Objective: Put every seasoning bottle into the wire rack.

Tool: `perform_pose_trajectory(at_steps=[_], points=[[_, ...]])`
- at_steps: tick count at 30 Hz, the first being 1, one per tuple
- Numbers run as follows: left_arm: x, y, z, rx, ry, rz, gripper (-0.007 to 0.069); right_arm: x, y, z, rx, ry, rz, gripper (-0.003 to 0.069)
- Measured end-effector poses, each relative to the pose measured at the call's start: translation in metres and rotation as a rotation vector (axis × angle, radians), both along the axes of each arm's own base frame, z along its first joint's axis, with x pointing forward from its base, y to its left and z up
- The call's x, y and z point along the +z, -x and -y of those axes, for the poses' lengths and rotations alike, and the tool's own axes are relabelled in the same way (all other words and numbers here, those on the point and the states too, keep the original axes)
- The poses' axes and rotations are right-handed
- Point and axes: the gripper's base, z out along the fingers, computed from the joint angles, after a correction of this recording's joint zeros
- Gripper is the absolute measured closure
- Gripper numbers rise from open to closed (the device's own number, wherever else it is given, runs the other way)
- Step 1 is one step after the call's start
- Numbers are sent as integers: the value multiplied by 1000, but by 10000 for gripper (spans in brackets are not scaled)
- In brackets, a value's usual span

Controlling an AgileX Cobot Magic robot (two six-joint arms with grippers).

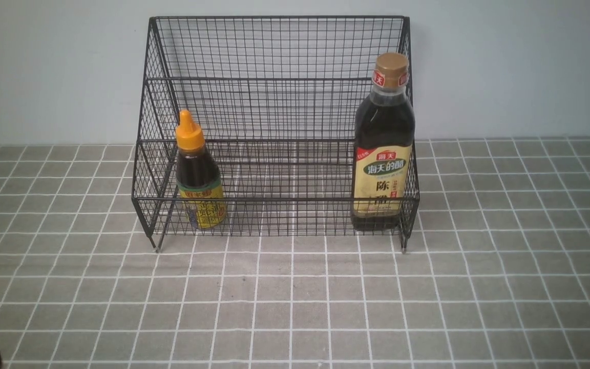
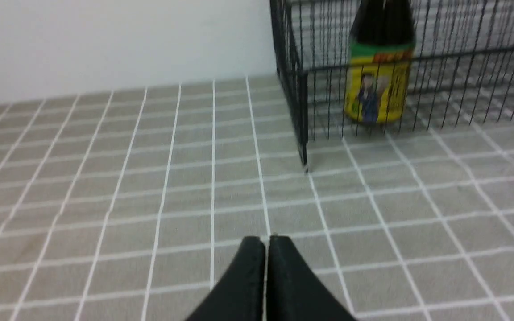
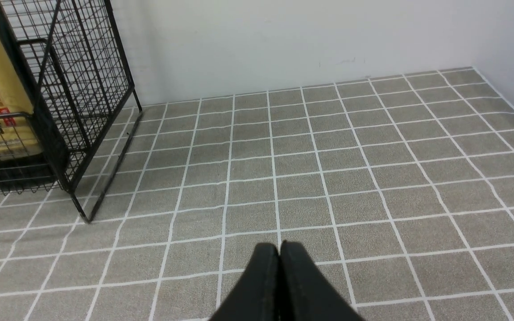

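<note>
1. While both bottles stand upright in the wire rack (image 1: 279, 102), the left gripper (image 2: 266, 243) hangs low over the tiled table (image 1: 295, 307), fingers pressed together, holding nothing.
2. Short bottle (image 1: 197, 179) sits lower tier, left end.
3. Tall bottle (image 1: 383, 148) sits at the right end.
4. Right gripper (image 3: 279, 248) hangs beside the rack, clenched and empty.

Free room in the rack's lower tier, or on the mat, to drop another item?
Free: the lower tier of the wire rack between the orange-capped bottle and the tall brown-capped bottle; the upper tier; the tiled mat in front. Crowded: only the lower tier's two ends, where the bottles stand by the side walls.
</note>
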Motion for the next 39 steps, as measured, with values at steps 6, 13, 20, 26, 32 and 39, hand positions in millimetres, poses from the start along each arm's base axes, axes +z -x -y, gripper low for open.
perform_pose_trajectory(at_steps=[6, 13, 20, 26, 32, 39], points=[[-8, 0, 1, -1, 18, -25, 631, 0, 0, 0, 0, 0, 0, 673], [-8, 0, 1, -1, 20, -25, 631, 0, 0, 0, 0, -2, 0, 673], [-8, 0, 1, -1, 20, -25, 631, 0, 0, 0, 0, -2, 0, 673], [-8, 0, 1, -1, 20, -25, 631, 0, 0, 0, 0, -2, 0, 673], [-8, 0, 1, -1, 20, -25, 631, 0, 0, 0, 0, -2, 0, 673], [-8, 0, 1, -1, 20, -25, 631, 0, 0, 0, -1, -3, 0, 673]])
